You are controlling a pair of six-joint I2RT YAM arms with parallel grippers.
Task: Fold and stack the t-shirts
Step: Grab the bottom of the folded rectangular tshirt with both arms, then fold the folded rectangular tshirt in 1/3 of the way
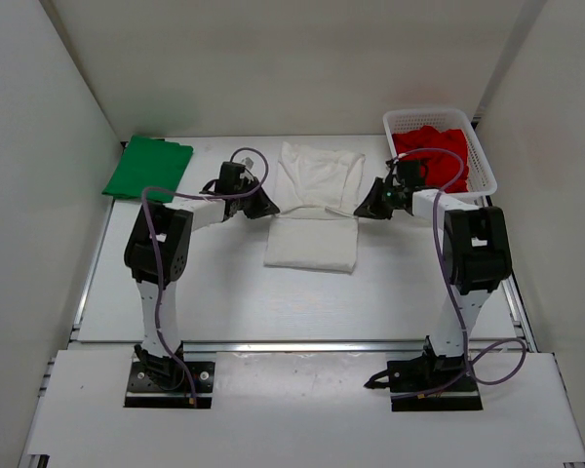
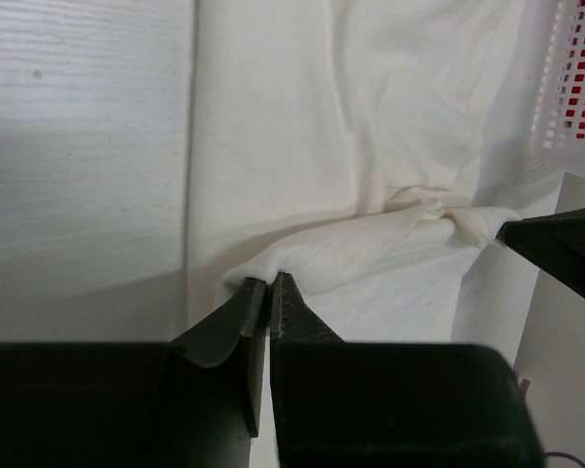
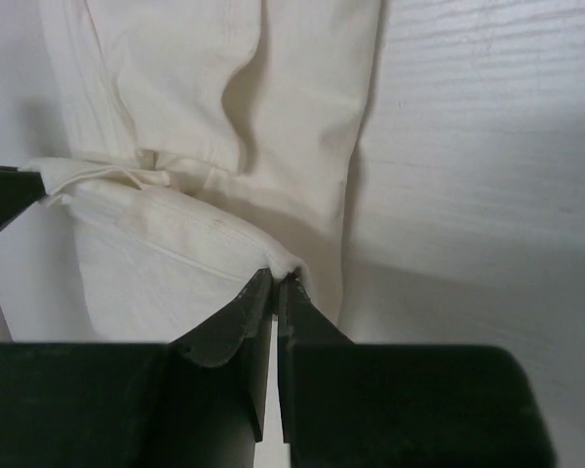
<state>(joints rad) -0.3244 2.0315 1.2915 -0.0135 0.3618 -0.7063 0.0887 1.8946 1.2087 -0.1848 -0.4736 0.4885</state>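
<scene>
Currently basket holds red t-shirt; left end effector and right end effector pinch white t-shirt.

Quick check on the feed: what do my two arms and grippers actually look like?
The left arm and right arm match: white links, bulky black joints, black base plates. A purplish cable loops loosely along each. The left gripper and right gripper are black, each with two tapered fingers.
</scene>
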